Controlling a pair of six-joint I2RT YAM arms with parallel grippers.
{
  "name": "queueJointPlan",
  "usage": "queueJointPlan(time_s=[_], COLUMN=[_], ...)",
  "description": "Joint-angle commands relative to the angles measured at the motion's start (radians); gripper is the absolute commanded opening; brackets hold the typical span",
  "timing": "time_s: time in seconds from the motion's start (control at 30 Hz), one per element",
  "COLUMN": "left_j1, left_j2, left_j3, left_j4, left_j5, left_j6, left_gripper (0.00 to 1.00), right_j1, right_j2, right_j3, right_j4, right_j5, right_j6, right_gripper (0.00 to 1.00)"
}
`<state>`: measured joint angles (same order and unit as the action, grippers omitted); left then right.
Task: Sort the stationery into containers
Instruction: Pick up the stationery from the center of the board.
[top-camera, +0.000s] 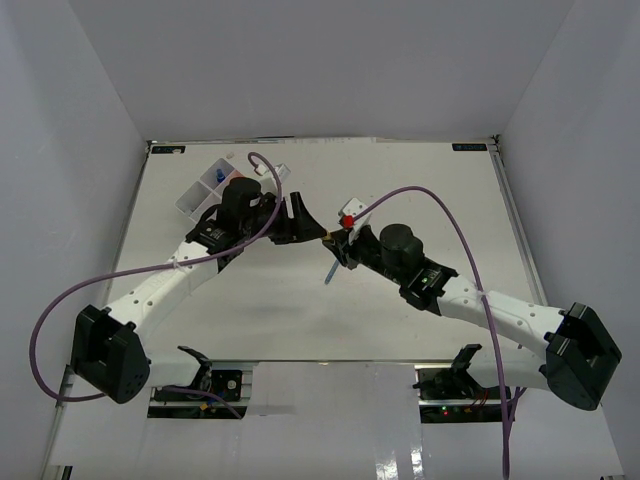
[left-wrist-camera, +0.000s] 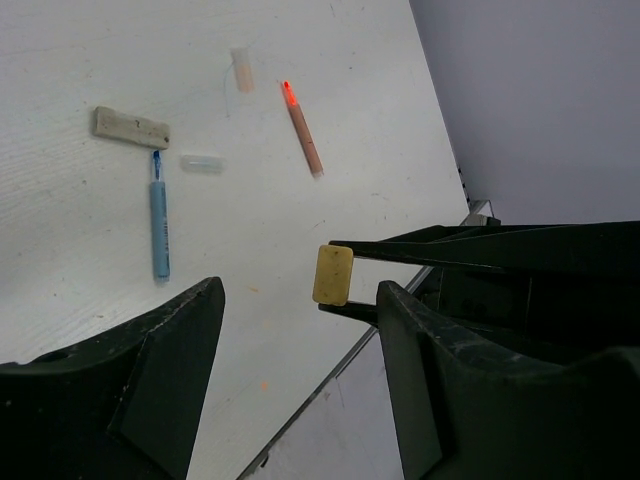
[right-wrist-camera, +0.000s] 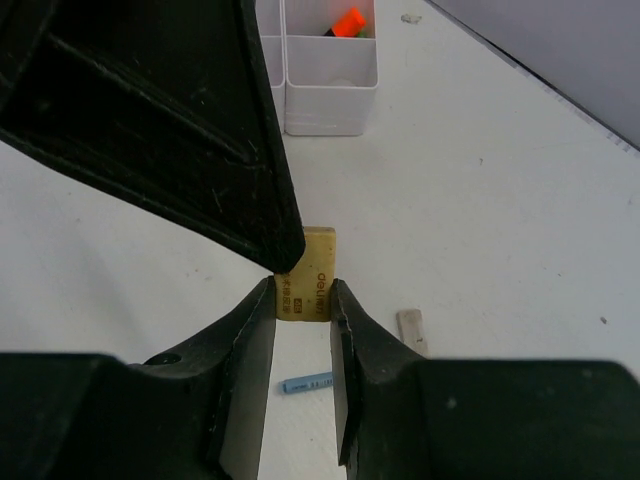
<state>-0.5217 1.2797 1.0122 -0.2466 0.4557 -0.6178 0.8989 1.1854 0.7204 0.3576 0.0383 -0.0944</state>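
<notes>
Handing over eraser (right-wrist-camera: 312, 268): right gripper (right-wrist-camera: 300, 292) pinches it, left gripper (left-wrist-camera: 300, 295) open astride it; releasing before left closes risks a drop.

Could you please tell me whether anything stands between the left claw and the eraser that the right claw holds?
Nothing visible does. The tan eraser is pinched in the right claw, and the left claw stands open, with the eraser straight ahead in the gap between its fingers.
</notes>
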Motion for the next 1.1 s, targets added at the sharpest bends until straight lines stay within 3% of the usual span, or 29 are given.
queueJointPlan(time_s=[0.0,0.27,0.43,0.57,0.67,0.77,0.87,0.93,1.07], left_j1=[-0.015,-0.031,-0.034,-0.032,-0.032,-0.026,0.021,0.066,0.237], left_j2=[0.001,0.020,0.012,-0.006,-0.016,-0.031,-0.046,-0.060,-0.075], left_j3=[0.042,0.043,0.034,0.019,0.009,0.023,0.045,0.057,0.057], left_j4=[0.033,0.067,0.098,0.119,0.110,0.031,-0.101,-0.144,-0.215], left_j5=[-0.005,-0.005,0.001,-0.003,-0.054,-0.201,-0.371,-0.439,-0.535], left_j6=[-0.011,-0.019,-0.020,-0.017,0.001,0.062,0.110,0.153,0.207], left_gripper=[0.72,0.53,0.27,0.13,0.11,0.10,0.11,0.11,0.11], right_j1=[0.006,0.008,0.008,0.008,0.008,0.008,0.003,0.002,-0.011], right_j2=[-0.007,-0.004,-0.003,-0.003,-0.003,-0.010,-0.020,-0.032,-0.055], right_j3=[-0.001,0.001,-0.006,-0.007,-0.007,-0.024,-0.035,-0.051,-0.082], right_j4=[0.095,0.106,0.113,0.109,0.086,0.051,-0.005,-0.023,-0.048], right_j5=[-0.011,-0.021,-0.026,-0.021,-0.008,0.037,0.098,0.141,0.207], right_j6=[-0.010,-0.007,-0.002,0.002,0.008,0.018,0.027,0.030,0.035], right_gripper=[0.18,0.18,0.19,0.23,0.44,0.78,0.94,0.98,0.90])
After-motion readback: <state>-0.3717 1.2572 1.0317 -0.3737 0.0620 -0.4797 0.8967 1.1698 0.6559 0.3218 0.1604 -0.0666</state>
